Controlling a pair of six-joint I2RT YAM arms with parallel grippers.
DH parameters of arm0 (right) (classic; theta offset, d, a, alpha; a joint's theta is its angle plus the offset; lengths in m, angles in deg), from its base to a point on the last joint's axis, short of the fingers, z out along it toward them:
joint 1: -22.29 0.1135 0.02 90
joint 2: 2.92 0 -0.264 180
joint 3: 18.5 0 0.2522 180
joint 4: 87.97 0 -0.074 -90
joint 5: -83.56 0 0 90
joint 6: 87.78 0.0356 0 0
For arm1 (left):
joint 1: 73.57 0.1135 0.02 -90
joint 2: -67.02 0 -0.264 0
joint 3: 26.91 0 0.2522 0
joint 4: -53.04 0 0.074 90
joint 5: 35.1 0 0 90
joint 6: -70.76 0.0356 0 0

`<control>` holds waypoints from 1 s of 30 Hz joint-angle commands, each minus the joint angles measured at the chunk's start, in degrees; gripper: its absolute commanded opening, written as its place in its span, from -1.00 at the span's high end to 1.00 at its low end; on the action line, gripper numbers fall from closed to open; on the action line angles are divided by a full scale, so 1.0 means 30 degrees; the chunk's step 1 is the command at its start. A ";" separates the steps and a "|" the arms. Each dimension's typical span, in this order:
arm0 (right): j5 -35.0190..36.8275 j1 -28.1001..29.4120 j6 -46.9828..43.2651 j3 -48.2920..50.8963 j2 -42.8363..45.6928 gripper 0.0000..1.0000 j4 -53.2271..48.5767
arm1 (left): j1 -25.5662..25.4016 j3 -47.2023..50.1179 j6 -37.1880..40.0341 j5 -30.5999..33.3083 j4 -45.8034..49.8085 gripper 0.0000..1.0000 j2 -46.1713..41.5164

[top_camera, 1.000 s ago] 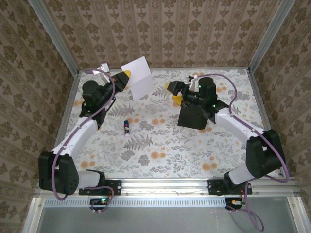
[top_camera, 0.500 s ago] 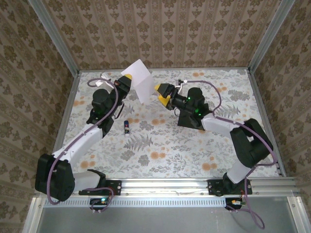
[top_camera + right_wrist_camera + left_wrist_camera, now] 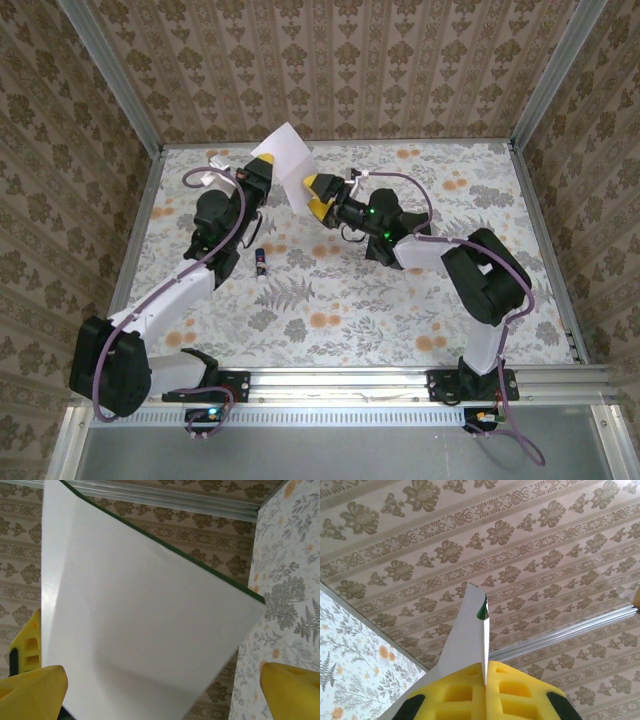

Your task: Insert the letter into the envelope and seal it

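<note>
The left gripper (image 3: 262,161) is pinched tight on one edge of the letter (image 3: 287,152). It holds it up in the air near the far edge of the worktop (image 3: 330,300), left of the middle, long side pointing up at the back wall (image 3: 330,60). The right gripper (image 3: 318,196) is wide open and empty, just right of the letter and facing it. A second ago it was well off to the right, and the letter has barely moved.

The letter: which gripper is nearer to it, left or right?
Left. The left gripper is shut on the letter, holding it up in the air; the right gripper is open close beside it, not gripping.
</note>
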 commanded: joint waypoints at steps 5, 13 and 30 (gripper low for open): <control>0.0501 0.0148 0.0972 -0.1605 -0.1075 -1.00 0.3082 | -0.0419 0.0012 -0.0872 0.0609 -0.1743 1.00 0.0193; 0.0729 0.0177 0.1309 -0.1958 -0.1300 -0.94 0.4215 | -0.0485 0.0277 -0.0855 0.0777 -0.1906 1.00 0.0166; 0.1160 -0.0189 0.0985 -0.0369 0.0250 -0.31 0.4254 | 0.0128 0.0921 0.0006 0.0551 -0.1063 1.00 -0.0458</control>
